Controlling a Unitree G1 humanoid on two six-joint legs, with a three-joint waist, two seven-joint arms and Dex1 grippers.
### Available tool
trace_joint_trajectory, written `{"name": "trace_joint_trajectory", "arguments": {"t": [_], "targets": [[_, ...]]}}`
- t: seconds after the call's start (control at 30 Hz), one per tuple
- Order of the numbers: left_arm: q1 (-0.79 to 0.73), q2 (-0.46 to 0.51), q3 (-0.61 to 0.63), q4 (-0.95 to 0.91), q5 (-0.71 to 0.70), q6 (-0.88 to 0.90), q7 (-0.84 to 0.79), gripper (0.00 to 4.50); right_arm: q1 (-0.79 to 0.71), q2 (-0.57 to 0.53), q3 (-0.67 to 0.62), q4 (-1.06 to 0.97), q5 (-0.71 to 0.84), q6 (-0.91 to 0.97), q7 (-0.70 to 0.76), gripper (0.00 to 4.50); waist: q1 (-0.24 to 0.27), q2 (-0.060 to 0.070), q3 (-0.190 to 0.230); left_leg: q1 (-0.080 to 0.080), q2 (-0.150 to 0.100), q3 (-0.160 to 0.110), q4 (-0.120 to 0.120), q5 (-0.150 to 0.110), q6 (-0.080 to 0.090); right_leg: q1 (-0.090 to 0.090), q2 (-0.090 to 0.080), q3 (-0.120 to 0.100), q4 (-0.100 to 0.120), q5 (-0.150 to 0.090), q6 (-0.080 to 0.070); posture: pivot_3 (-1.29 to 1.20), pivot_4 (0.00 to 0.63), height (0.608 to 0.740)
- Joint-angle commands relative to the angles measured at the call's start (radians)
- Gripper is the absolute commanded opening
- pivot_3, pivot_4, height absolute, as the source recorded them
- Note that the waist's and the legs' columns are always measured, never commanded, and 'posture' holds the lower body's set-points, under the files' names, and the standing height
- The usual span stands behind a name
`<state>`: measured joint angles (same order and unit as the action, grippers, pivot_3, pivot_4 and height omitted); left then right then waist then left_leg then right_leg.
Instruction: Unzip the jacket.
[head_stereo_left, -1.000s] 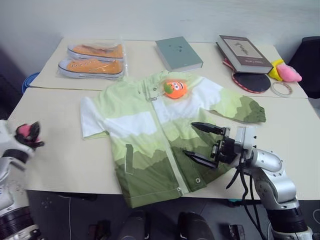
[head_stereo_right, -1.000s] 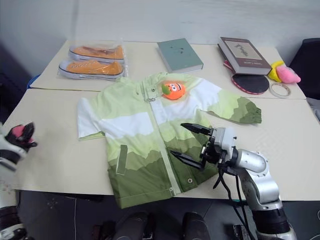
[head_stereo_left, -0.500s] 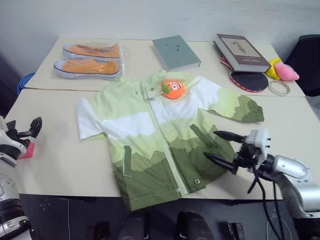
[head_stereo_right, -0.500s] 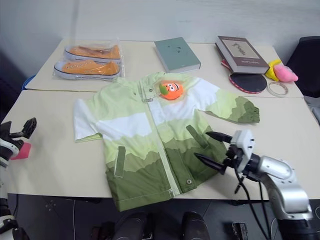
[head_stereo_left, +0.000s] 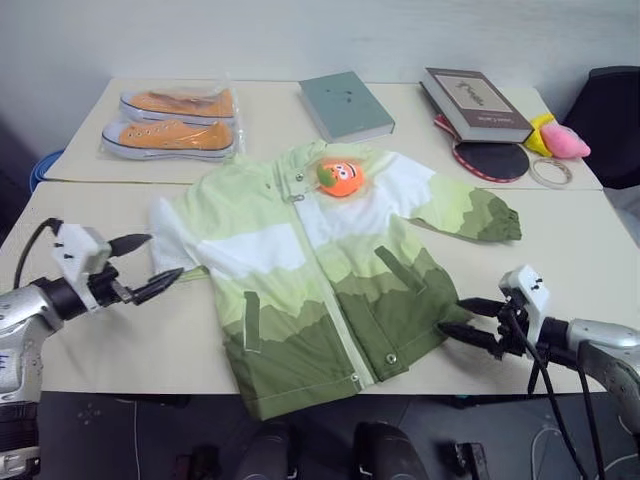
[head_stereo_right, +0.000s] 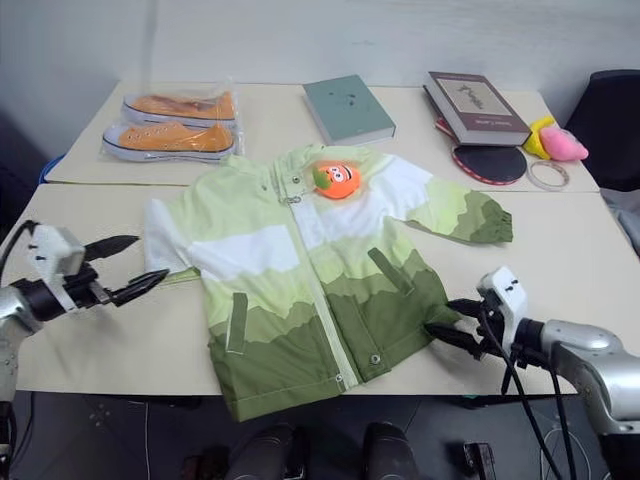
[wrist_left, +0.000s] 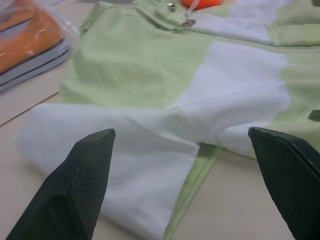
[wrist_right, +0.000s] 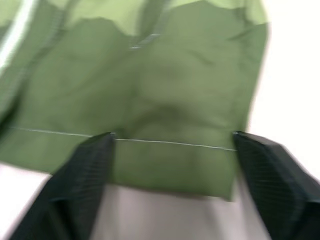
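The left arm has swung inward and the right has come down to the hem: your left gripper (head_stereo_left: 145, 264) and right gripper (head_stereo_left: 462, 322) gape empty beside the jacket (head_stereo_left: 320, 270), flat and zipped on the table (head_stereo_left: 110, 330). Soft, light cloth will likely bunch; pin its hem, pinch the collar's zipper pull (head_stereo_left: 297, 197).

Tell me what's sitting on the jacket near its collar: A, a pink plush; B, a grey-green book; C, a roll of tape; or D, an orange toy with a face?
D: an orange toy with a face rests on the jacket just beside the collar, right by the top of the zipper.
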<state>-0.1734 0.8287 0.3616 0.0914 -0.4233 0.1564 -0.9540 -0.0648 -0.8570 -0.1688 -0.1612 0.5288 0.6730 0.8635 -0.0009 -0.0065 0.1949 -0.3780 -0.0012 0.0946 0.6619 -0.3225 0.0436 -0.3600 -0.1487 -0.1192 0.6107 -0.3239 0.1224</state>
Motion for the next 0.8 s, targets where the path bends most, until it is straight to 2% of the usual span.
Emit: {"name": "trace_joint_trajectory", "arguments": {"t": [0.03, 0.13, 0.27, 0.47, 0.67, 0.73, 0.8], "targets": [[-0.018, 0.010, 0.002, -0.018, 0.013, -0.033, -0.001, 4.50, -0.012, -0.012, -0.019, 0.043, -0.051, -0.008, -0.041, 2.49, 0.000, 0.000, 0.000, 0.000, 0.000, 0.000, 0.000, 0.000, 0.000, 0.000, 0.000, 0.000, 0.000, 0.000, 0.000, 0.00, 0.150, 0.740], [-0.018, 0.007, -0.006, -0.016, 0.018, -0.038, 0.000, 4.50, -0.024, -0.034, -0.021, 0.089, -0.109, -0.064, -0.049, 1.40, 0.000, 0.000, 0.000, 0.000, 0.000, 0.000, 0.000, 0.001, 0.001, 0.000, 0.000, 0.000, 0.001, 0.000, 0.000, 0.00, 0.150, 0.740], [0.003, -0.002, -0.017, -0.031, 0.016, -0.042, -0.012, 4.50, -0.104, -0.073, -0.021, 0.269, -0.224, -0.217, -0.069, 0.02, 0.000, 0.000, 0.000, 0.000, -0.002, 0.002, 0.000, 0.001, 0.003, 0.001, 0.000, 0.000, 0.001, 0.000, 0.000, 0.00, 0.150, 0.740], [0.018, -0.016, -0.028, -0.049, 0.017, -0.040, -0.001, 4.50, -0.262, -0.100, 0.008, 0.473, -0.327, -0.376, -0.061, 0.02, -0.003, 0.004, 0.002, -0.001, -0.001, 0.001, 0.000, 0.002, 0.003, 0.000, 0.000, 0.000, 0.002, 0.000, 0.001, 0.00, 0.150, 0.740], [0.032, -0.019, -0.062, -0.080, 0.057, -0.032, 0.025, 4.50, -0.490, -0.129, 0.038, 0.889, -0.479, -0.626, -0.162, 0.02, -0.019, 0.006, 0.004, -0.001, -0.002, 0.003, 0.000, 0.003, 0.004, -0.001, 0.001, -0.003, 0.002, 0.000, 0.001, 0.00, 0.150, 0.740], [-0.031, -0.036, -0.050, -0.049, 0.051, -0.004, 0.082, 4.50, -0.533, -0.104, 0.002, 0.919, -0.437, -0.643, -0.140, 0.02, -0.018, 0.006, 0.004, -0.002, -0.001, 0.002, 0.000, 0.003, 0.003, 0.000, 0.001, -0.004, 0.002, 0.000, 0.001, 0.00, 0.150, 0.740], [-0.105, -0.058, -0.031, -0.003, 0.033, 0.051, 0.148, 4.50, -0.527, -0.070, -0.046, 0.858, -0.335, -0.611, -0.044, 0.02, -0.018, 0.006, 0.004, -0.004, -0.001, 0.001, 0.001, 0.005, 0.003, -0.001, 0.001, -0.004, 0.002, 0.000, 0.001, 0.00, 0.150, 0.740]]}}
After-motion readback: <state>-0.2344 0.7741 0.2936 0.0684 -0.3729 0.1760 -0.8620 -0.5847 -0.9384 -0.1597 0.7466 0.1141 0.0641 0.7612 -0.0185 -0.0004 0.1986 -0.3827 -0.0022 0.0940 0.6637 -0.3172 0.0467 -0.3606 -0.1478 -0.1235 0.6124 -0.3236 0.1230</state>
